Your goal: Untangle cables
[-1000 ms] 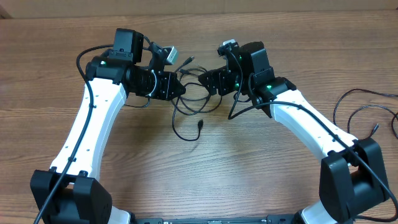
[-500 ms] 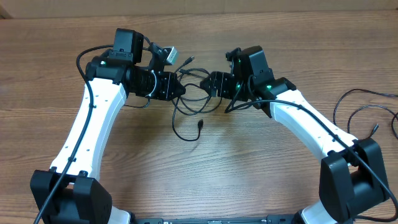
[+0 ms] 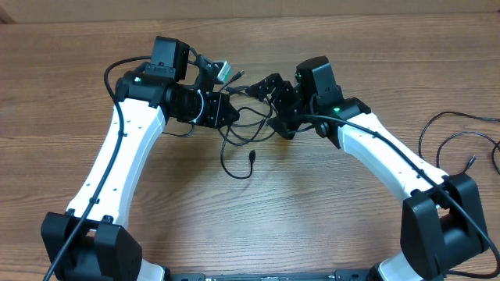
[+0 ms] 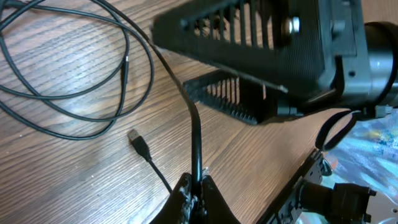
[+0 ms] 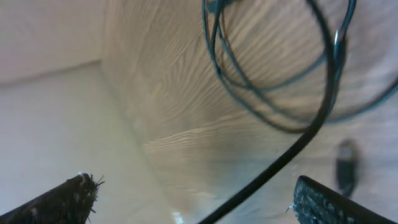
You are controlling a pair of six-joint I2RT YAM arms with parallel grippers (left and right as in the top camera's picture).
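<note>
Thin black cables (image 3: 244,129) lie in a loose tangle on the wooden table between my two grippers, with one plug end (image 3: 252,156) toward the front. My left gripper (image 3: 228,111) is shut on one cable (image 4: 196,143), which rises from between its fingertips (image 4: 198,190). A small plug (image 4: 140,145) lies beside it. My right gripper (image 3: 276,105) is wide open at the tangle's right side. In the right wrist view a cable (image 5: 292,149) runs across the gap between its fingers (image 5: 196,199), untouched, with looped cables (image 5: 273,81) beyond.
More thin black cables (image 3: 461,140) lie at the table's right edge, apart from the tangle. The right gripper's black body (image 4: 261,50) looms close in the left wrist view. The table's far edge (image 3: 250,19) is well behind the grippers.
My right gripper has opened wide and turned at the tangle. My left arm has shifted slightly right, still holding its cable.
</note>
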